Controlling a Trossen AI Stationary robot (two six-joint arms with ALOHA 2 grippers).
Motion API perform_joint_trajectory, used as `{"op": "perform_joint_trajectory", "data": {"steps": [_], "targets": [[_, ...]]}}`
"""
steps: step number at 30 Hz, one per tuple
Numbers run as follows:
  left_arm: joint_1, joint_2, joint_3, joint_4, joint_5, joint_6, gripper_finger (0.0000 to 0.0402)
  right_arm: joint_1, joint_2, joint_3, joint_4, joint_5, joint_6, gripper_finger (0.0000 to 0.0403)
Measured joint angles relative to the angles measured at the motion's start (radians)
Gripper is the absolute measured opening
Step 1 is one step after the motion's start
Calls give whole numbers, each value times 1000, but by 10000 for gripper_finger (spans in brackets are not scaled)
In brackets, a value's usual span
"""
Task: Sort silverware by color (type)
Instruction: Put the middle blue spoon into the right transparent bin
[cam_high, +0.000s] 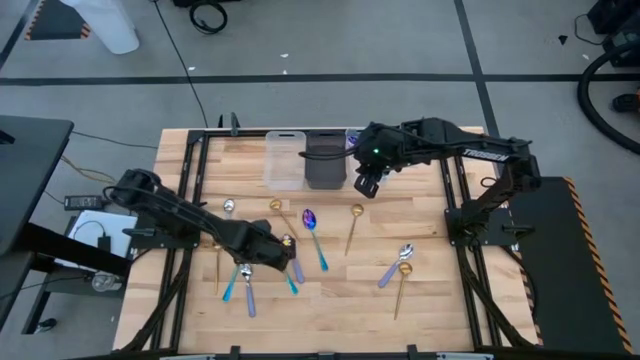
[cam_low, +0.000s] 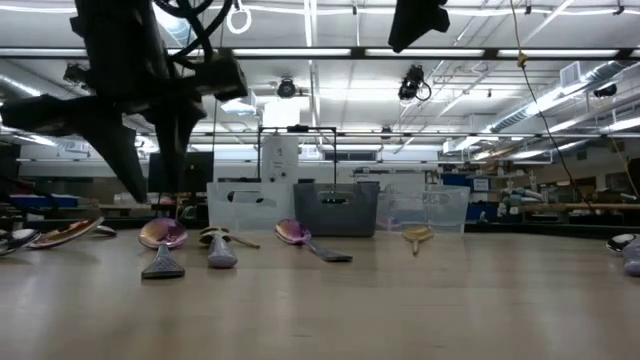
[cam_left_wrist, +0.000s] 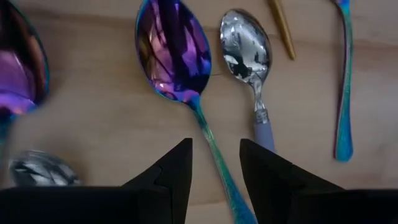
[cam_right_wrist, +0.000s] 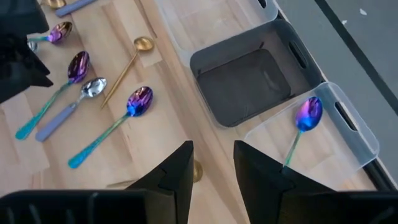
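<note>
- We see the left gripper (cam_left_wrist: 214, 165) low over the table's left-centre, fingers parted, straddling the teal handle of a purple-bowled spoon (cam_left_wrist: 177, 53); no grasp.
- Lavender-handled spoon (cam_left_wrist: 249, 56) lies just beside it.
- Right gripper (cam_right_wrist: 212, 163) hovers near the bins, fingers apart, empty.
- One purple spoon (cam_right_wrist: 305, 121) sits in the clear bin (cam_right_wrist: 357, 134); dark bin (cam_right_wrist: 242, 81) alongside.

Industrial lab or workshop: open ceiling with strip lights (cam_low: 330, 52), grey concrete floor (cam_high: 330, 40) marked with dark tape lines, cables (cam_high: 210, 15), equipment benches beyond the wooden table (cam_high: 330, 300).
</note>
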Motion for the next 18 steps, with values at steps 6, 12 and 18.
{"op": "perform_joint_trajectory", "data": {"steps": [6,12,18], "targets": [[-24,63,35,2,-8,-98,141,17,-17,0,-4,-11,-50,124],[-41,118,69,-43,-11,-157,141,39,-27,0,1,-12,-92,124],[-25,142,85,-77,-15,-177,141,51,-28,0,6,-14,-100,124]]}}
